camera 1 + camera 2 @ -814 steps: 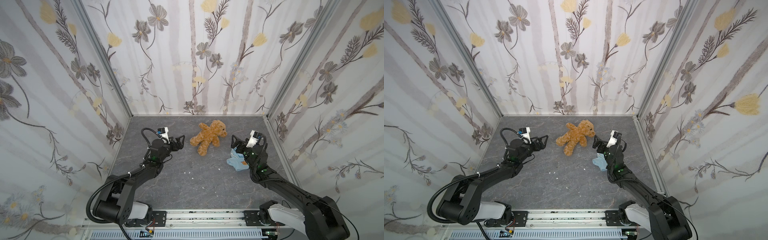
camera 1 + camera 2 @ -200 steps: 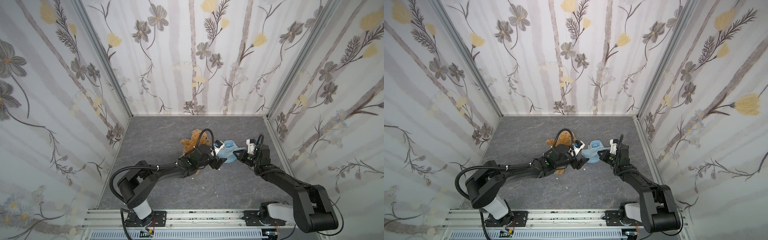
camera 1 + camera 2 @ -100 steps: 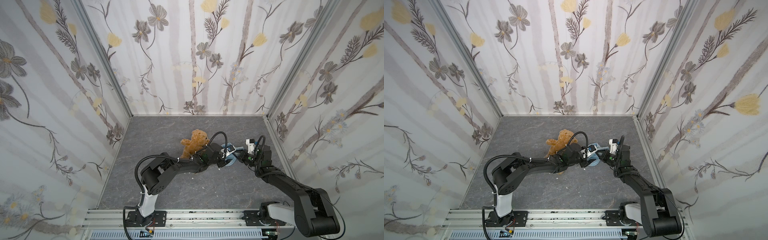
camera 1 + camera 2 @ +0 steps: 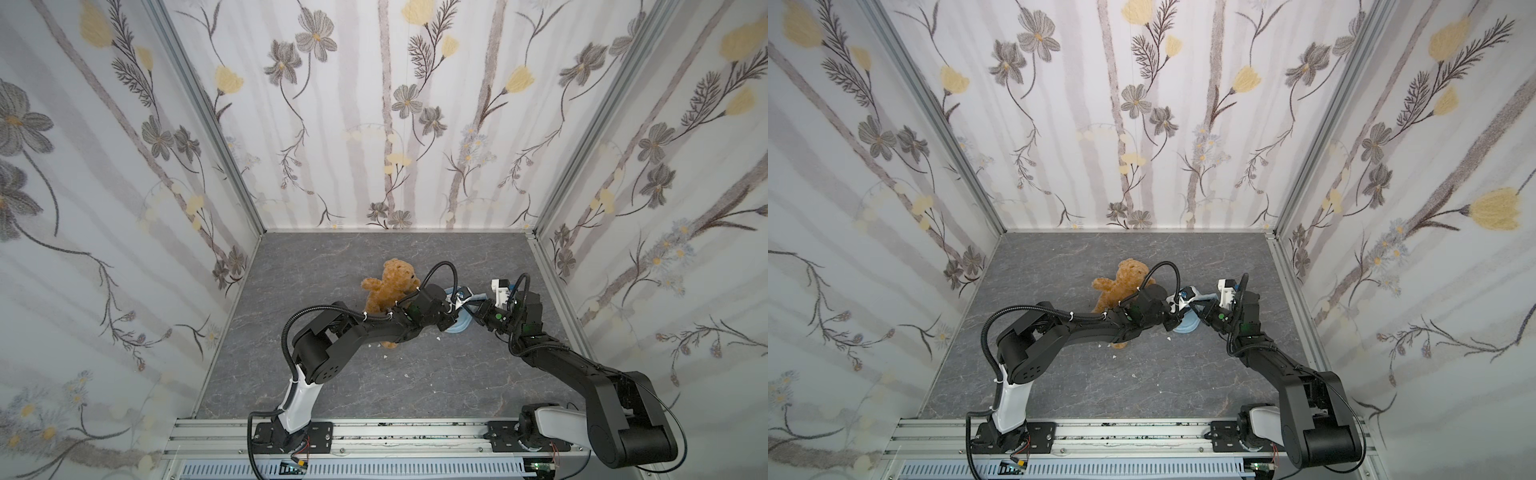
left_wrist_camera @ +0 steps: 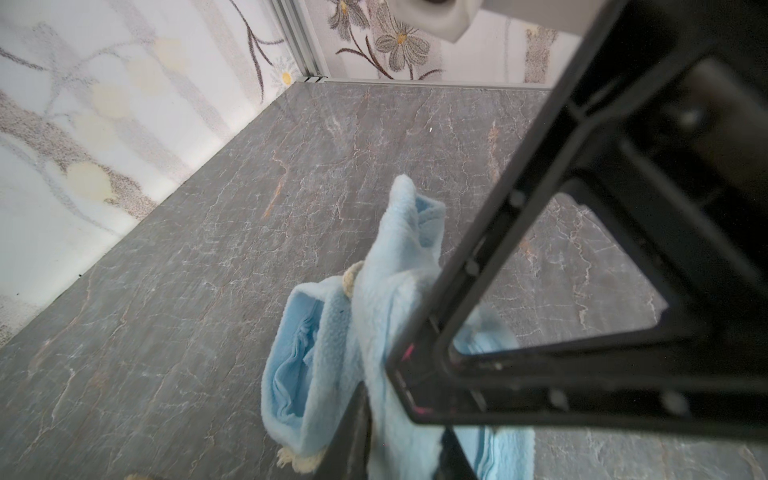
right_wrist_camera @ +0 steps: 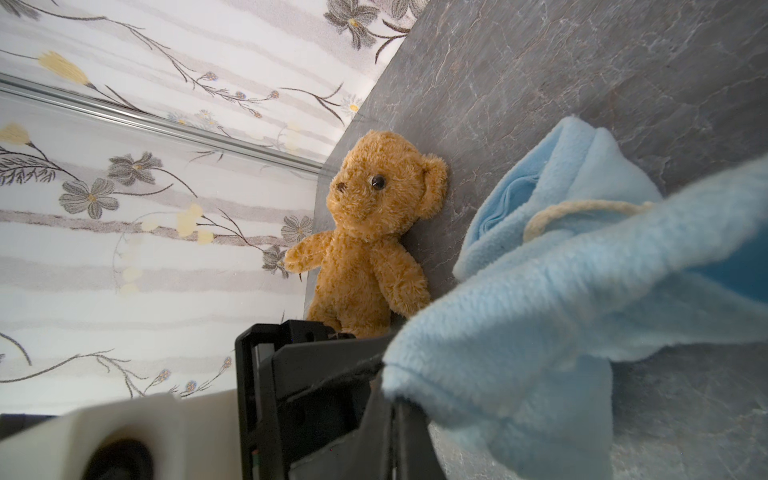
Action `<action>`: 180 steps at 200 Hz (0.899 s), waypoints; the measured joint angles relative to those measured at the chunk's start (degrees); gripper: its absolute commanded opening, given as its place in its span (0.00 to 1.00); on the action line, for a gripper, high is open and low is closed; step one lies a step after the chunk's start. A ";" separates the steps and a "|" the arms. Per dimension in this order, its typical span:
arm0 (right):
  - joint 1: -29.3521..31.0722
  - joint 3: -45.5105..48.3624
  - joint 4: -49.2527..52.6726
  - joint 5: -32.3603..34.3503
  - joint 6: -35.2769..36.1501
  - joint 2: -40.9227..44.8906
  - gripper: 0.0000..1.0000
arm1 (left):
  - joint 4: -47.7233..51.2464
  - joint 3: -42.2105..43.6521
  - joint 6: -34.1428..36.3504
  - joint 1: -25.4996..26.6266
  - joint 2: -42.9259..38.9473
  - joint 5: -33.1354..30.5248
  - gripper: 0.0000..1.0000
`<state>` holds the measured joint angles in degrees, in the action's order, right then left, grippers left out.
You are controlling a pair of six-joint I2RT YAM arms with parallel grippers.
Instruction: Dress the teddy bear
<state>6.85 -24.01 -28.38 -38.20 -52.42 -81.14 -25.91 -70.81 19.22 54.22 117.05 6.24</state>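
The golden-brown teddy bear [image 4: 390,286] [image 4: 1120,283] lies on its back on the grey floor, behind my left forearm; the right wrist view shows the teddy bear [image 6: 370,232] face up with one arm out. Just right of it, a light-blue hooded top [image 4: 460,329] [image 4: 1185,327] hangs between my two grippers. My left gripper [image 4: 454,321] [image 4: 1177,322] [image 5: 401,449] is shut on the top [image 5: 332,332], with fleece pinched between its fingers. My right gripper [image 4: 472,316] [image 4: 1197,313] [image 6: 388,392] is shut on an edge of the top [image 6: 540,316], facing the left one.
Flowered walls close in the grey marbled floor [image 4: 374,257] on three sides. A metal rail [image 4: 374,432] runs along the front edge. Small white crumbs [image 4: 385,356] lie on the floor near the bear's feet. My left arm's elbow [image 4: 320,353] stands mid-floor.
My left gripper has closed from open onto the blue top. The left arm's elbow has swung in toward the middle. The right gripper has closed on it too. The bear has shifted left and toward the front.
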 measured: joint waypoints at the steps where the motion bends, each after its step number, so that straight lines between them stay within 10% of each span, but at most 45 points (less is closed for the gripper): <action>1: 0.00 0.00 -0.04 0.00 -0.02 -0.04 0.00 | 0.00 0.00 0.00 0.00 0.00 0.00 0.19; 45: 0.00 0.00 -0.07 0.00 -0.02 -0.26 0.01 | -0.07 -0.13 -1.27 0.00 0.00 -0.39 0.00; 65: -0.44 0.00 0.13 -0.11 -0.04 -0.07 0.54 | -0.09 0.07 -2.10 -0.02 -0.13 -1.75 0.00; 94: -3.26 0.02 2.86 0.26 2.32 5.49 0.99 | 0.33 1.46 -8.00 -1.36 -2.69 -7.13 0.00; 142: -1.95 -0.28 9.18 9.73 10.67 22.64 0.99 | 1.25 3.85 -20.35 -6.80 -16.70 -10.32 0.00; 180: 10.82 -2.60 10.93 24.37 11.56 18.88 1.00 | 8.55 0.20 -29.18 -15.72 -26.77 -11.89 0.00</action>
<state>17.67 -26.61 -17.45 -13.82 -40.86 -62.26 -17.37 -70.61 -9.96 38.50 90.28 -5.65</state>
